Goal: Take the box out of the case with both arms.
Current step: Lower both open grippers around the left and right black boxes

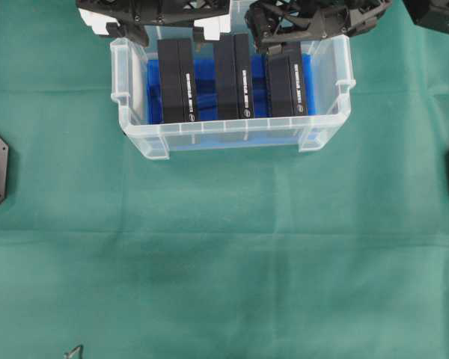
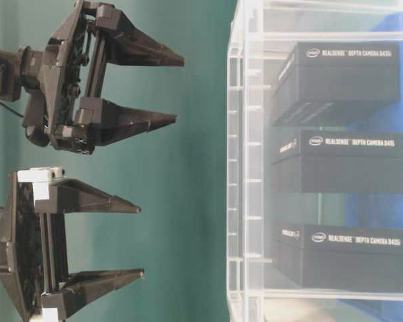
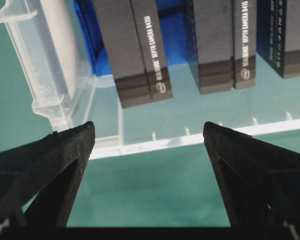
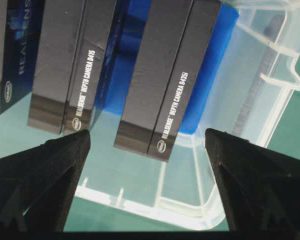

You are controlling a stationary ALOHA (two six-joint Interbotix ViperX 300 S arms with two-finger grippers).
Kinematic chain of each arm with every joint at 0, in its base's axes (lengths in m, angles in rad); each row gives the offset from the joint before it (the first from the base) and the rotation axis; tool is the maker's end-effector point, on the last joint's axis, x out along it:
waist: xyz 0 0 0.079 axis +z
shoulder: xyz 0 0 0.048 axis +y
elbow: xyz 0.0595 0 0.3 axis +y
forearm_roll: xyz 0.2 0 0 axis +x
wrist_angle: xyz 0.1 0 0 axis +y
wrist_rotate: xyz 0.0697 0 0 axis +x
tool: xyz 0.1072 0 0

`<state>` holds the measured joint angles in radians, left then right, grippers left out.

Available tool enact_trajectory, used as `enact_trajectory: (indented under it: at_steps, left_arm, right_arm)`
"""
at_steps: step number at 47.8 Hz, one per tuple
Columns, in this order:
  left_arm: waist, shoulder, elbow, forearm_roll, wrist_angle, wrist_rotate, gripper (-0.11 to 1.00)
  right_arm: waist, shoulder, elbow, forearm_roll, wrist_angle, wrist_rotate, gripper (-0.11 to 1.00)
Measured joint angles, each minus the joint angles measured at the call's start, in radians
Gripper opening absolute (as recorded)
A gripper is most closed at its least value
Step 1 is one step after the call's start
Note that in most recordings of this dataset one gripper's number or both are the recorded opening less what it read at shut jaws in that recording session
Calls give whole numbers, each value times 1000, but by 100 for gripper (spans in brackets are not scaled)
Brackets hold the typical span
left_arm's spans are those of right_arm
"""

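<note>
1. One case [image 1: 138,138], clear plastic with a blue sheet [image 1: 156,90] on its bottom, sat at the 12 o'clock part of the overhead view, on a green cloth [image 1: 224,254].
2. Three black boxes stood on edge inside the case, side by side and apart from one another: the left box [image 1: 178,81] toward 9 o'clock within the case, the middle box [image 1: 234,78] at its centre, the right box [image 1: 288,84] toward 3 o'clock.
3. Two arms were in view, both at the 12 o'clock edge above the case's far wall.
4. The left gripper [image 1: 153,26], bearing white blocks, had its jaws spread wide and held nothing; its wrist view showed the left box between its fingertips [image 3: 75,145], farther off.
5. The right gripper [image 1: 314,26] was likewise spread wide and empty, with the right box framed between its fingertips [image 4: 72,150].
6. In the table-level view both grippers hung clear of the case, touching no box.
</note>
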<state>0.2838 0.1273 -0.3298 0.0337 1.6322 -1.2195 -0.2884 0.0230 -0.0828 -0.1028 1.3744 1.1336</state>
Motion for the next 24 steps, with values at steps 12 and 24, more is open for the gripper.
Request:
enact_trajectory:
  at_steps: [12, 24]
  left_arm:
    - [-2, 0, 0, 2, 11, -2, 85]
    - [-2, 0, 2, 3, 11, -2, 86]
  right_arm:
    - [-2, 0, 0, -2, -6, 2, 94]
    - [0, 0, 0, -2, -3, 3, 94]
